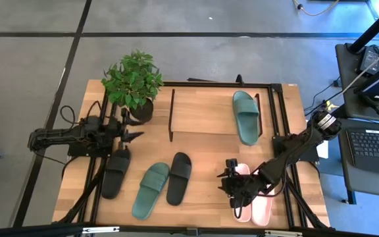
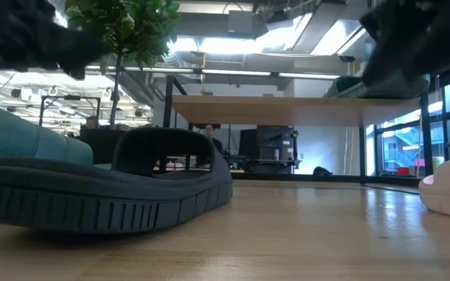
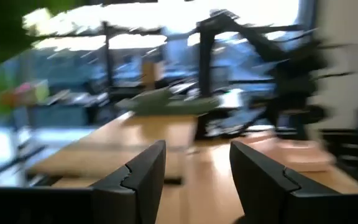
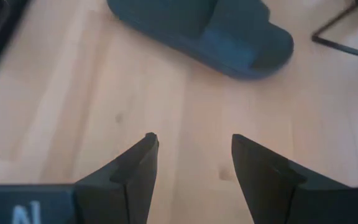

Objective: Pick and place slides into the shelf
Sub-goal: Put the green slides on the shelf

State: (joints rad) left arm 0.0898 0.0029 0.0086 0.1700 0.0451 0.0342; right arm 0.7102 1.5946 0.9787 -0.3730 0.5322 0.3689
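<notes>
The shelf (image 1: 202,112) stands at the table's far middle, and one dark green slide (image 1: 245,117) lies flat on its top board. On the near half of the table lie a black slide (image 1: 116,172), the other green slide (image 1: 151,189) and a second black slide (image 1: 179,178), all on their soles. The pale pink pair (image 1: 255,201) lies near right, partly under my right arm. My right gripper (image 4: 194,149) is open over bare wood between the pink pair and the black slide (image 4: 216,31). My left gripper (image 3: 194,168) is open, above the left black slide's far end, and points toward the shelf.
A potted plant (image 1: 133,85) stands at the shelf's left end, close to my left gripper. Black frame rails (image 1: 281,125) run along the table's sides. The shelf's top board (image 2: 295,109) has free room left of the green slide.
</notes>
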